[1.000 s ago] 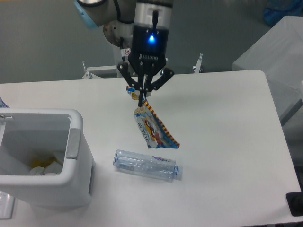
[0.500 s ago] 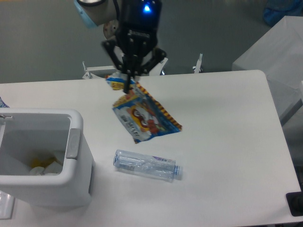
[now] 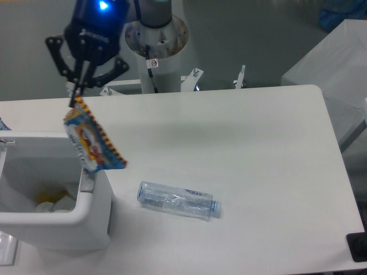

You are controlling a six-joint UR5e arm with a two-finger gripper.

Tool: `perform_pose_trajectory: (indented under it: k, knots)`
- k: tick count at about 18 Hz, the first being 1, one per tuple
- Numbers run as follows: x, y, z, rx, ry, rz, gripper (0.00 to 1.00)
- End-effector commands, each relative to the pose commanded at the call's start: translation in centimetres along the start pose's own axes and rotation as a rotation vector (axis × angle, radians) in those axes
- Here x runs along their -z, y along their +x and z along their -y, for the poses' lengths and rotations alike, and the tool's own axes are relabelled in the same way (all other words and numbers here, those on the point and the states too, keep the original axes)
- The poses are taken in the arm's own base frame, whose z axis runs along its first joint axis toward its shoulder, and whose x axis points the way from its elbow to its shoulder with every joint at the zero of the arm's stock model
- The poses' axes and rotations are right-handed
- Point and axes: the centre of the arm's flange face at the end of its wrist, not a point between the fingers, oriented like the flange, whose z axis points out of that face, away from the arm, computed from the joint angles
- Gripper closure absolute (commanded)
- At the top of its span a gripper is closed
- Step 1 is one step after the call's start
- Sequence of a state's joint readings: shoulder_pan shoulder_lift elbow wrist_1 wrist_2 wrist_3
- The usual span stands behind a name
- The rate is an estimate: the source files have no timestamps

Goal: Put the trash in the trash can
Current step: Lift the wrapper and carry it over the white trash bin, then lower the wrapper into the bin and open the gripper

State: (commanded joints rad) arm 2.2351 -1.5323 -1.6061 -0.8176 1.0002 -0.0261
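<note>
We are pinching the snack wrapper (image 3: 92,142) in our gripper (image 3: 76,97), dangling over the trash can (image 3: 92,212) rim; pale and yellow scraps (image 3: 51,200) are lying inside

Wrapper (image 3: 90,144) above bin (image 3: 92,215), bottle (image 3: 178,200) right

One fixed camera looks down from high at the table's (image 3: 258,143) near side, facing the arm base (image 3: 156,43) at the far edge, moderately near.
</note>
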Motion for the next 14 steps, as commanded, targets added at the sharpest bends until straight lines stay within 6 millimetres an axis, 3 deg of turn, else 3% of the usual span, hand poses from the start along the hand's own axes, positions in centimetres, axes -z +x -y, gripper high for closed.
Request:
perform_pose_trajectory:
  k: [6,11,14]
  knots:
    - [-2.6,1.4,-0.6,-0.022,-0.035,-0.034,0.95]
    - [-6.5,0.7,-1.0,-0.028,-0.058,-0.049,0.88]
    - [-7.4,0.3,-0.9,-0.027,-0.066,-0.051,0.88]
